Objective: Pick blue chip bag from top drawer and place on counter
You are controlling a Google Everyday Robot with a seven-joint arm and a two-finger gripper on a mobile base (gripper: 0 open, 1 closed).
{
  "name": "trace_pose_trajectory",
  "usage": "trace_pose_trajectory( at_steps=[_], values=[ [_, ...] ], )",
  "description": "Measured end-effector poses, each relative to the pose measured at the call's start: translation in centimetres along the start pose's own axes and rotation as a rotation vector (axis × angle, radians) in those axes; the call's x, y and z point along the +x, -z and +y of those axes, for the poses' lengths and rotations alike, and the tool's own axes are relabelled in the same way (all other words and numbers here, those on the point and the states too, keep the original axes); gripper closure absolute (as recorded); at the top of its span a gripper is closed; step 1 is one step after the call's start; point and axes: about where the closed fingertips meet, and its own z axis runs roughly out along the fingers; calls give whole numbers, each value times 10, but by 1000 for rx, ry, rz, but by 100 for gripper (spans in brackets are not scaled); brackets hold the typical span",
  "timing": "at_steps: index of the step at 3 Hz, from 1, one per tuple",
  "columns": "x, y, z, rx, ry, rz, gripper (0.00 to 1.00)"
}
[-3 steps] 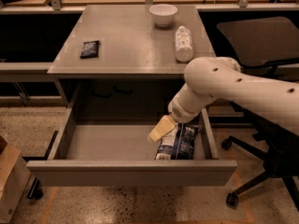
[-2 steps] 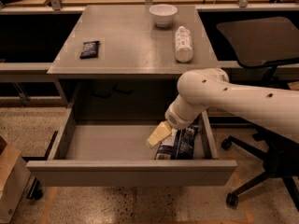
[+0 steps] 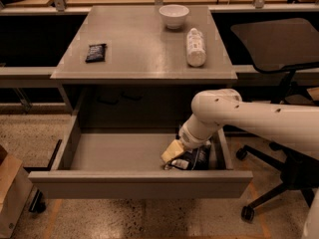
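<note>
The top drawer (image 3: 117, 152) stands pulled open below the grey counter (image 3: 139, 49). The blue chip bag (image 3: 193, 160) lies in the drawer's front right corner, partly hidden by my arm. My gripper (image 3: 172, 153), with tan tips, reaches down into the drawer from the right. It sits at the bag's left end, touching it. The white arm (image 3: 234, 116) comes in from the right edge.
On the counter lie a small dark navy packet (image 3: 95, 52) at the left, a white bowl (image 3: 174, 15) at the back and a white bottle (image 3: 195, 46) on its side. An office chair (image 3: 279, 49) stands to the right. A cardboard box (image 3: 10, 193) is at the lower left.
My arm has dropped lower and the gripper has gone down into the drawer onto the left end of the blue chip bag. The bag's left part has been pushed in and crumpled.
</note>
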Motion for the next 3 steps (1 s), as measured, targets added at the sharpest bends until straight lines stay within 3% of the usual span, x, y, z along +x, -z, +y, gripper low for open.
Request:
trace_pose_trajectory(
  at_steps=[1,2,3],
  values=[
    [-3,10,2,-8,-20,-44,42],
    [-24,49,13,-12,14,-131,65],
    [-49,99,31,-27,86,-234,88]
  ],
)
